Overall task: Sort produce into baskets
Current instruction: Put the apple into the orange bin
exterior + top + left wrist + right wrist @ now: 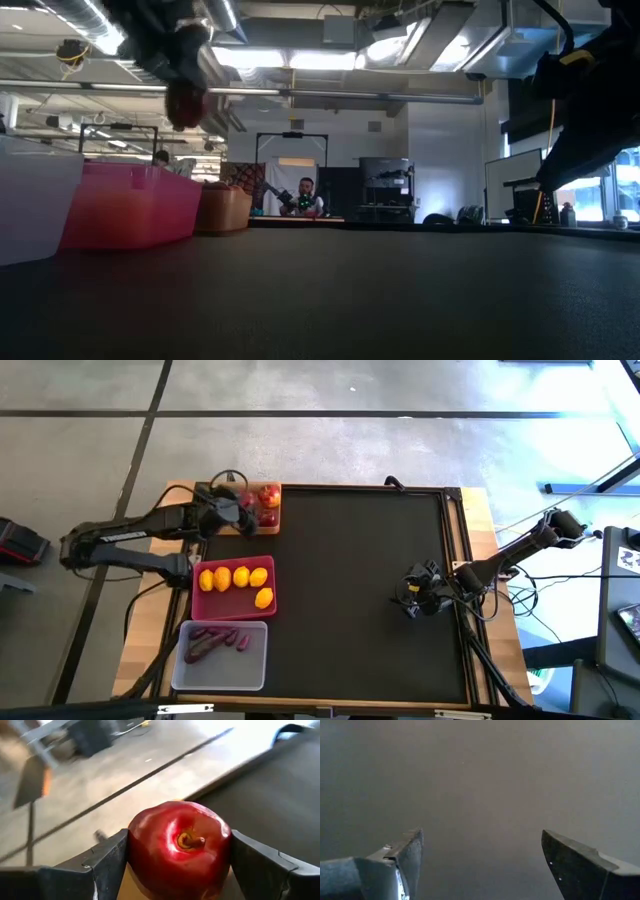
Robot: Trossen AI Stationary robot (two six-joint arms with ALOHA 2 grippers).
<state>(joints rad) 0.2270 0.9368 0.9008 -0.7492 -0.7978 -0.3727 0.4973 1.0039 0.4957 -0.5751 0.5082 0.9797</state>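
My left gripper (pixel 175 865) is clamped on a red apple (pixel 179 851), one finger on each side, stem facing the wrist camera. I'm holding it up over the tan tray (pixel 262 525), which sits at the far end of the tray row, because that tray already has other apples (pixel 268 495) in it, so this looks like the drop spot. In the low view the apple (pixel 186 103) hangs well above the trays, so I judge the release is not yet done. Next to the tan tray is the pink tray (pixel 204 606) with five lemons (pixel 240 577), and beyond that the clear tray (pixel 220 674) with the purple roots (pixel 215 641). Sorting looks nearly finished; no loose produce on the black mat (pixel 340 600). My right gripper (pixel 413 600) waits well away from the tan tray, near the mat's right edge, fingers apart, holding nothing.
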